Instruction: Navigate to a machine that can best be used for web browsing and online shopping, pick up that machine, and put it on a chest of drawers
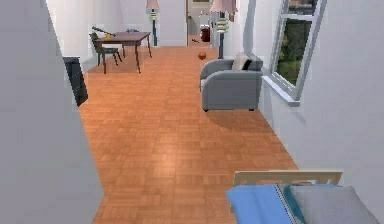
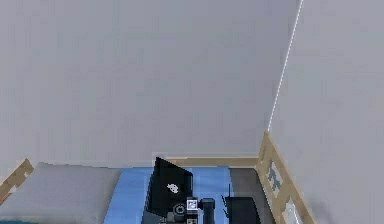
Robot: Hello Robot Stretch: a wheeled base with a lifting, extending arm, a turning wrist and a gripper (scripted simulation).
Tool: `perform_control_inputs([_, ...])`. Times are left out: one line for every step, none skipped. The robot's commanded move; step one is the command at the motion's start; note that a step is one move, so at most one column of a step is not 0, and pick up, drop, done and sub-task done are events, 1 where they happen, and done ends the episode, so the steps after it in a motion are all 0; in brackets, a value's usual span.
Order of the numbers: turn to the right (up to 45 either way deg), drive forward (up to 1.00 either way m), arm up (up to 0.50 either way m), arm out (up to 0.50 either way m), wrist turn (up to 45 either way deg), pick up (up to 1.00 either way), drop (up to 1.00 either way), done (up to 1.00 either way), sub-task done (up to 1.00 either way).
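A dark laptop [image 2: 166, 185] stands with its lid up on the blue blanket of a bed [image 2: 130, 190] against a grey wall in the arm side view. At that view's bottom edge my gripper [image 2: 172, 212] sits right at the foot of the laptop, beside the white marker squares [image 2: 191, 209]. Since the laptop rests on the bed at the gripper, I cannot tell whether it holds anything. The bed's wooden frame [image 2: 270, 175] runs along the right. In the forward view the bed's corner [image 1: 290, 200] shows at the bottom right.
A long room with a wood floor [image 1: 170, 130] lies ahead. A grey armchair [image 1: 232, 85] stands under the window [image 1: 295, 45] at the right. A dark table with chairs [image 1: 125, 42] is far left, a dark cabinet [image 1: 75, 80] along the left wall.
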Motion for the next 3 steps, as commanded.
perform_control_inputs([0.0,0.0,0.0,0.0,45.0,0.0,0.0,0.0,0.0])
perform_control_inputs([0.0,0.0,0.0,0.0,45.0,0.0,0.0,0.0,0.0])
perform_control_inputs([0.0,0.0,0.0,0.0,45.0,0.0,0.0,0.0,0.0])
